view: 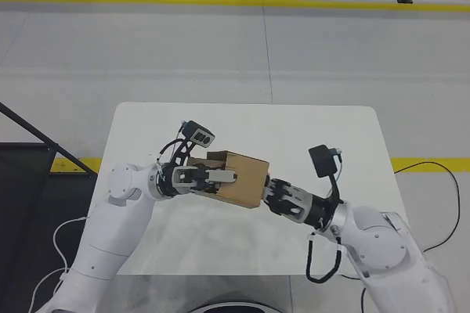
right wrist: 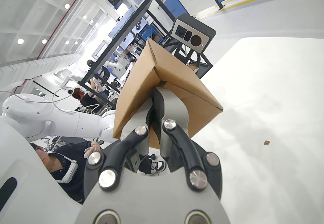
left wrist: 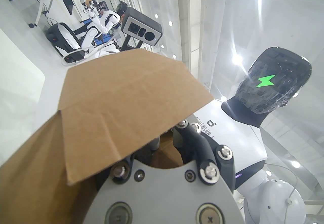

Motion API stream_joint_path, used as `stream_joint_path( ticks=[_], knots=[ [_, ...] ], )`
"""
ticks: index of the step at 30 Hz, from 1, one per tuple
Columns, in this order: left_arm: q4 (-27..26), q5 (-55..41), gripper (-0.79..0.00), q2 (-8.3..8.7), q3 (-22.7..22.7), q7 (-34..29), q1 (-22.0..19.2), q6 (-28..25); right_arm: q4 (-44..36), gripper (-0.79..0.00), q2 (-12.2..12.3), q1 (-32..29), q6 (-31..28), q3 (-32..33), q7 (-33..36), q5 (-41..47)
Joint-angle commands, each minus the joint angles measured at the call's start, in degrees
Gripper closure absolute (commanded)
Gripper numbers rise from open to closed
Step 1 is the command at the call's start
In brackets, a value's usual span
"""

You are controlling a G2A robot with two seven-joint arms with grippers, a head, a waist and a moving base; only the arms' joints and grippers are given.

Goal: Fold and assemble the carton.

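A brown carton (view: 241, 178) is held in the air high above the middle of the white table (view: 321, 133), between my two grippers. My left gripper (view: 223, 178) is at its open left end. In the left wrist view a loose flap (left wrist: 126, 98) of the carton lies over the left gripper (left wrist: 168, 133), hiding one finger; the fingers look closed on the carton's wall. My right gripper (view: 271, 192) is at the carton's opposite end. In the right wrist view it (right wrist: 156, 98) is shut on a folded edge of the carton (right wrist: 177, 83), with the black pads pinching the cardboard.
A small brown scrap (right wrist: 266, 142) lies on the table (right wrist: 265, 83) beside the right gripper. A black metal frame (view: 23, 125) stands off the table's left edge. Bare tabletop lies behind and to the right of the carton.
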Motion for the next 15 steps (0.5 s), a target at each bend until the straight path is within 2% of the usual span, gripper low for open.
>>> stream_joint_path(
  ticks=[1,7,15],
  knots=[
    [0.1,-0.1,0.0,0.02,0.0,0.0,0.0,-0.1,0.1,0.0,0.0,0.1,0.0,-0.1,0.0,-0.1],
    [0.5,-0.2,0.0,0.2,-0.4,-0.1,-0.1,0.0,-0.3,0.0,0.1,-0.7,-0.5,1.1,-0.3,0.6],
    [0.9,-0.3,0.0,0.49,-1.3,0.0,-0.1,0.3,-2.0,0.0,0.7,-5.1,-3.6,5.5,-0.4,2.7]
  ],
)
